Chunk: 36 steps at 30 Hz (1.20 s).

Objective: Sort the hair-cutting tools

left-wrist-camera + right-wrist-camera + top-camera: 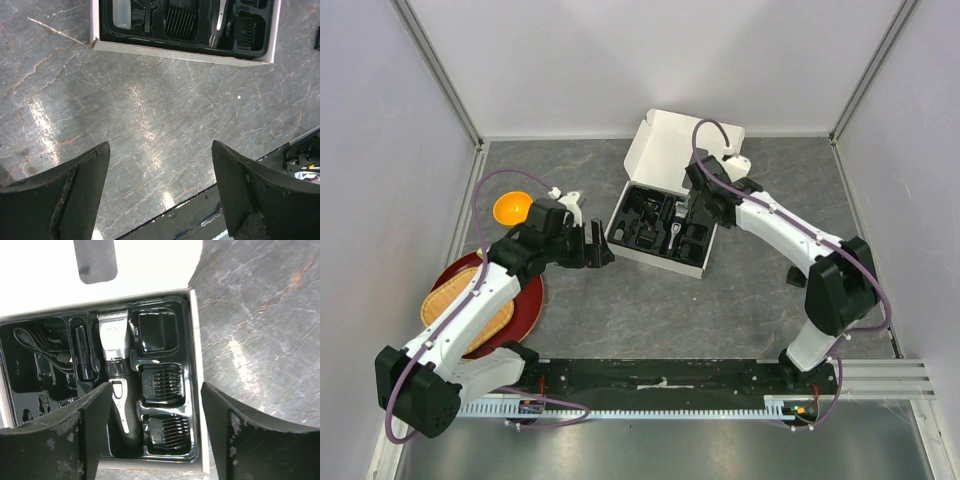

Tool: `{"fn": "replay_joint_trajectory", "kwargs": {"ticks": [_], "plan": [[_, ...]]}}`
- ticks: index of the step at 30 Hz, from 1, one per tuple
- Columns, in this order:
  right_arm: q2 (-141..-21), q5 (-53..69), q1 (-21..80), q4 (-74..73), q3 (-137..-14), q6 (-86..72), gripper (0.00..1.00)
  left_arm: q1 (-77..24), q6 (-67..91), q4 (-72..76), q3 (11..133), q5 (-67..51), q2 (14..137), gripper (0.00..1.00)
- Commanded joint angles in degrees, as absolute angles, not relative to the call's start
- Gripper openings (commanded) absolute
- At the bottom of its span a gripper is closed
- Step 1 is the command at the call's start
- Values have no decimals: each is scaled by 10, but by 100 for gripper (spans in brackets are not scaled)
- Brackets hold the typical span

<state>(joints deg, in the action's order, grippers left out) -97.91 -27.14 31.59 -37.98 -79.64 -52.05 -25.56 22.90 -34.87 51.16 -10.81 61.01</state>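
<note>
On your surface [650, 320], the white box [665, 150] carries a black tray [20, 390]. The right end effector [156, 395] hangs released above it, the left end effector [160, 150] released over the surface, both empty. Slotted in: hair clipper [117, 385], three guard combs [161, 382], cable [37, 347]. Little seems left.

Blk & silver clipper [116, 375], white box [665, 150] w/ blk tray [20, 375], orange bowl [512, 208], grey veined table [740, 310]

The box [655, 257] sits mid-table, its lid [670, 150] folded back toward 12 o'clock. In its tray [20, 375], from the right wrist, the clipper [117, 385] lies central, with 3 guard combs [162, 385] in a column at its 3 o'clock and the cable [40, 347] at 9 o'clock. The bowl [512, 208] lies at the box's 9 o'clock. The plate [532, 300], carrying a woven mat [442, 298], lies at 8 o'clock.
</note>
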Motion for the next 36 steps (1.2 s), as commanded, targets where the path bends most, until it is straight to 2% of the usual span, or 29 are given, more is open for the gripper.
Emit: {"fn": "replay_joint_trajectory", "kwargs": {"ticks": [1, 3, 9, 15, 27, 36], "plan": [[-905, -328, 301, -393, -751, -537, 87, -253, 219, -308, 509, -142, 599, 89], [-857, -369, 300, -374, -708, -559, 98, -253, 217, -290, 502, -156, 594, 89], [-804, -420, 296, -362, -687, -534, 98, -253, 223, -275, 489, -180, 584, 92], [-770, -422, 273, -388, -658, -520, 98, -253, 225, -272, 486, -184, 585, 95], [-693, -330, 107, -401, -569, -456, 98, -253, 228, -277, 484, -195, 593, 98], [-735, -226, 22, -418, -570, -379, 98, -253, 230, -288, 488, -195, 589, 98]]}}
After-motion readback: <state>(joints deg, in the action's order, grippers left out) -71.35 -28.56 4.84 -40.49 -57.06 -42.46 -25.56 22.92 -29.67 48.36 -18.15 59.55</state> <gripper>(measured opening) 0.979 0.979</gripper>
